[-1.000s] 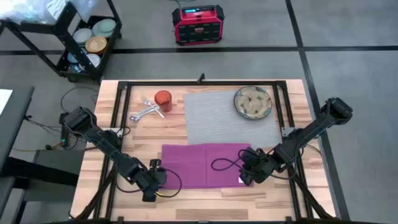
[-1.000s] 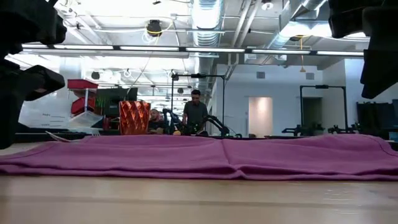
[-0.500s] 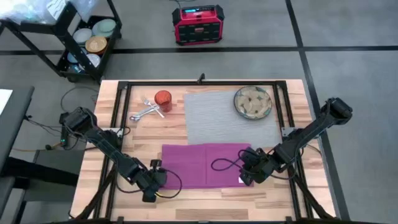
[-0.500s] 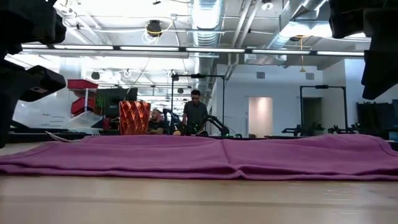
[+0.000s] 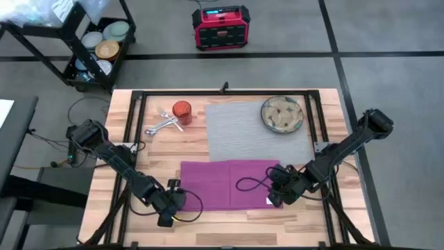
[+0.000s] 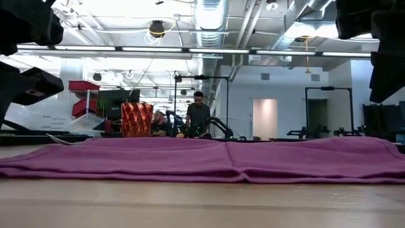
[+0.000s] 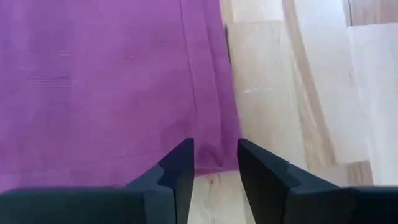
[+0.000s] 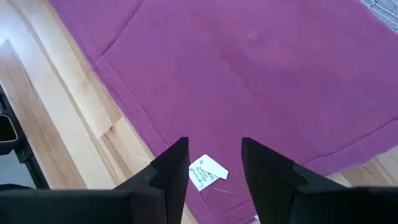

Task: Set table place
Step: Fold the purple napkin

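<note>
High view showed magenta cloth napkin point(image 5: 227, 182) flat on light wooden plank surface point(image 5: 173, 146), soft, limp, best pinched at corners, left end effector point(image 7: 214, 163) and right end effector point(image 8: 214, 160) parted, empty, above them.

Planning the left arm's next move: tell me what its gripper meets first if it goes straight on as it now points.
Likely the magenta napkin: the left gripper, fingers apart, points at its corner on the table. Depth is unclear.
</note>
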You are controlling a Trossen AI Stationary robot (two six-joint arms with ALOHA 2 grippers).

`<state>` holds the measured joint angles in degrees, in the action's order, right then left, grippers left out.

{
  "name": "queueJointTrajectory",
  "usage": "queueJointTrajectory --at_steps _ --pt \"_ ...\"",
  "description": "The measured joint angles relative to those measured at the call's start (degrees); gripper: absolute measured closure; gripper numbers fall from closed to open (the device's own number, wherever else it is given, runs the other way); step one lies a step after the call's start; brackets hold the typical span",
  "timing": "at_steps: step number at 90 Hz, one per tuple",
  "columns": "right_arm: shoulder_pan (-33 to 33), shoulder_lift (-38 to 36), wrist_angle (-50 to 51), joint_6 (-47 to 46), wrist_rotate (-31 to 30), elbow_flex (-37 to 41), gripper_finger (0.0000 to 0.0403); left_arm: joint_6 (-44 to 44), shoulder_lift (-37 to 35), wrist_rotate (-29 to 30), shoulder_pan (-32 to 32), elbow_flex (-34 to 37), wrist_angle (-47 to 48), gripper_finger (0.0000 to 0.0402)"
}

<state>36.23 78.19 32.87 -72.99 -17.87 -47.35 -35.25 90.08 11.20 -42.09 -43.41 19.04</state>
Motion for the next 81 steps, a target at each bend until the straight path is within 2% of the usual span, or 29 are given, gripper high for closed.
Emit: queueJointTrajectory --at_steps 20,63,71,81 --pt "0.00 0.00 0.14 0.02 0.00 0.00 0.0270 -1.39 -0.04 0.11 0.76 2.13 -1.25 0.0294" --pt "0.00 0.00 0.12 -0.04 0.02 0.00 0.0270 -0.54 -0.04 -0.03 3.17 2.11 -2.44 0.0296" --pt "0.02 0.00 0.12 -0.04 0.02 0.00 0.0270 -0.54 -0.04 -0.49 3.19 2.08 -2.35 0.0313" --pt "0.00 0.00 0.13 -0.07 0.02 0.00 0.0270 -0.89 -0.62 -1.87 3.26 2.08 -1.72 0.0371"
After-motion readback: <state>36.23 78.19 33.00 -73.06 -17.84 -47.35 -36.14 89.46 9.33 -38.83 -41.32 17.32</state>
